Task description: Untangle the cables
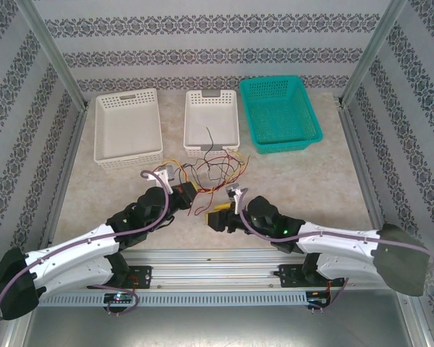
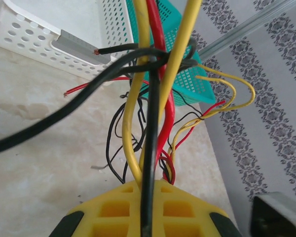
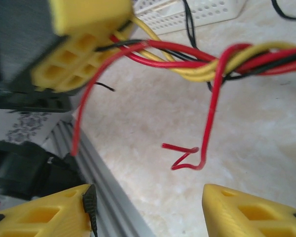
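Observation:
The cables (image 1: 211, 168) are a tangle of thin red, yellow and black wires lying in front of the middle white basket. My left gripper (image 1: 189, 191) is shut on a bundle of them. In the left wrist view the cables (image 2: 150, 98) run straight out of the shut yellow jaws of the left gripper (image 2: 148, 192). My right gripper (image 1: 218, 215) is open just right of the left one, nothing between its fingers. In the right wrist view the right gripper (image 3: 148, 210) stands wide open below a bent red wire end (image 3: 187, 157) hanging from the twisted bundle (image 3: 197, 64).
A large white basket (image 1: 128, 155) sits back left, a smaller white basket (image 1: 212, 148) in the middle, and a teal basket (image 1: 307, 130) at the back right. A metal rail (image 1: 210, 254) runs along the near table edge, close under the right gripper.

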Controlling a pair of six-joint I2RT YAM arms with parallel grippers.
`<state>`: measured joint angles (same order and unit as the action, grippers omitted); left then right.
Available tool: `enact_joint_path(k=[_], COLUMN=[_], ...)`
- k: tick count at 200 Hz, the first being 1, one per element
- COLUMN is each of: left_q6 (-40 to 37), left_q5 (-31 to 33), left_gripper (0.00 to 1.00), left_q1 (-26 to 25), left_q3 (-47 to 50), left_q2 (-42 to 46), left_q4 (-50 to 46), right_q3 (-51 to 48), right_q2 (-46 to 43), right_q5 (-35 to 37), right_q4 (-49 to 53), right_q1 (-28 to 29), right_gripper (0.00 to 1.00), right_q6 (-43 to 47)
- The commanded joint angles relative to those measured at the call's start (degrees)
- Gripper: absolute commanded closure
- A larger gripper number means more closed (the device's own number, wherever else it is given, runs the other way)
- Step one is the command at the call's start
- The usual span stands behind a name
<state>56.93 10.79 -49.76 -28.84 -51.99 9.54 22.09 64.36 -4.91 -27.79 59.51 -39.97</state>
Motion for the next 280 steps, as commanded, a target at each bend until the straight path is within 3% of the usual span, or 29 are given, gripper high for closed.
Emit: enact_joint_path(k=[1, 52, 111, 143, 166, 177, 217, 246, 280], left_q6=[3.7, 4.1, 4.8, 4.9, 4.2, 3.5, -2.3, -7.1, -12.6], left_q5=[-0.2, 0.8, 1.2, 2.3, 2.9, 3.3, 7.4, 7.4, 5.3], left_gripper=[1.00, 1.00, 1.00, 1.00, 1.00, 1.00, 1.00, 1.00, 1.00], left_q1=[-0.3, -0.6, -0.8, -0.8, -0.8, -0.7, 0.3, 3.1, 6.2], left_q3=[0.5, 1.8, 2.3, 2.4, 2.1, 2.0, -1.2, -5.4, -11.1], left_q2=[-0.3, 2.4, 2.6, 3.9, 5.2, 6.3, 14.3, 18.2, 16.8], left_q4=[6.2, 5.1, 6.3, 5.8, 4.7, 3.2, -14.0, -27.1, -37.8], right_q3=[2.4, 0.8, 3.9, 4.2, 3.8, 3.9, 1.9, -1.5, -4.1], right_q2=[3.6, 1.9, 8.8, 10.5, 9.3, 7.2, -4.8, -17.6, -30.8], right_q5=[5.0, 18.3, 13.8, 13.6, 14.9, 15.2, 17.1, 16.7, 13.0], right_q4=[-5.7, -6.4, -10.1, -10.6, -10.5, -8.3, 5.3, 15.7, 25.1], right_q1=[0.6, 1.7, 2.0, 2.1, 2.1, 2.0, -0.6, -6.8, -16.0], right_gripper=[0.44, 0.50, 0.54, 0.69, 0.90, 1.00, 1.00, 1.00, 1.00], right_q6=[3.0, 6.2, 5.4, 4.9, 4.9, 5.6, 6.2, 4.4, 2.0])
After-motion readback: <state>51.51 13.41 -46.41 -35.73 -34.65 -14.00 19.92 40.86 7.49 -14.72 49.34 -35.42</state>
